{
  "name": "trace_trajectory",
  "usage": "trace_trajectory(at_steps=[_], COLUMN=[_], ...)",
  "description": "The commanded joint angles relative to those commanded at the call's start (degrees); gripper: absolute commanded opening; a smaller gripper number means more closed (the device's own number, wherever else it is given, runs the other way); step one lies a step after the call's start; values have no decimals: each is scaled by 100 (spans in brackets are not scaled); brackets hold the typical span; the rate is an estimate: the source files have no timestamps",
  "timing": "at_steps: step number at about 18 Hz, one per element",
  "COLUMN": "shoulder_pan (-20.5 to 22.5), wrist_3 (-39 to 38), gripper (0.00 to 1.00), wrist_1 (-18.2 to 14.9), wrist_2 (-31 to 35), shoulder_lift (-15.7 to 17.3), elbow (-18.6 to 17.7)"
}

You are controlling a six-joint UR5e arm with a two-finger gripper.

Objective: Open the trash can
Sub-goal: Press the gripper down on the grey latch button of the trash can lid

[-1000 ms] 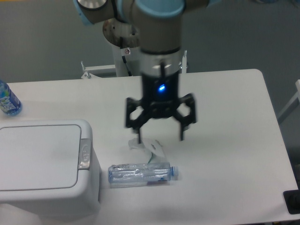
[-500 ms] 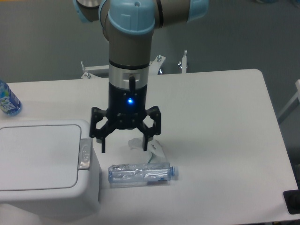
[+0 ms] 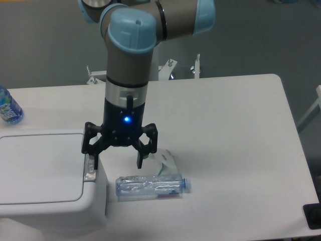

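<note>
The trash can (image 3: 45, 201) is a boxy white bin at the lower left with its flat lid (image 3: 37, 168) down. A small grey push-button (image 3: 90, 173) sits on its right rim. My gripper (image 3: 118, 163) hangs open at the bin's right edge, its left finger (image 3: 95, 161) over the button and its right finger (image 3: 141, 159) above the table. I cannot tell whether the left finger touches the button. A blue light glows on the gripper body.
A clear crushed plastic bottle (image 3: 153, 186) lies on the white table (image 3: 235, 140) just right of the bin, below the gripper. A crumpled white scrap (image 3: 164, 161) lies behind it. A blue-labelled bottle (image 3: 7, 107) stands at the far left edge.
The gripper has travelled left from the table's middle to the bin's right edge, staying open, and its left finger now stands over the push-button. The lid and bottle have not moved.
</note>
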Motion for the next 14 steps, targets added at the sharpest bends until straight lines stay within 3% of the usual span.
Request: trace_trajectory(at_steps=[14], shoulder_pan=[0], wrist_3=[9], gripper=[100], wrist_1=[0], wrist_2=[0], shoulder_lift=[-79], elbow=[9])
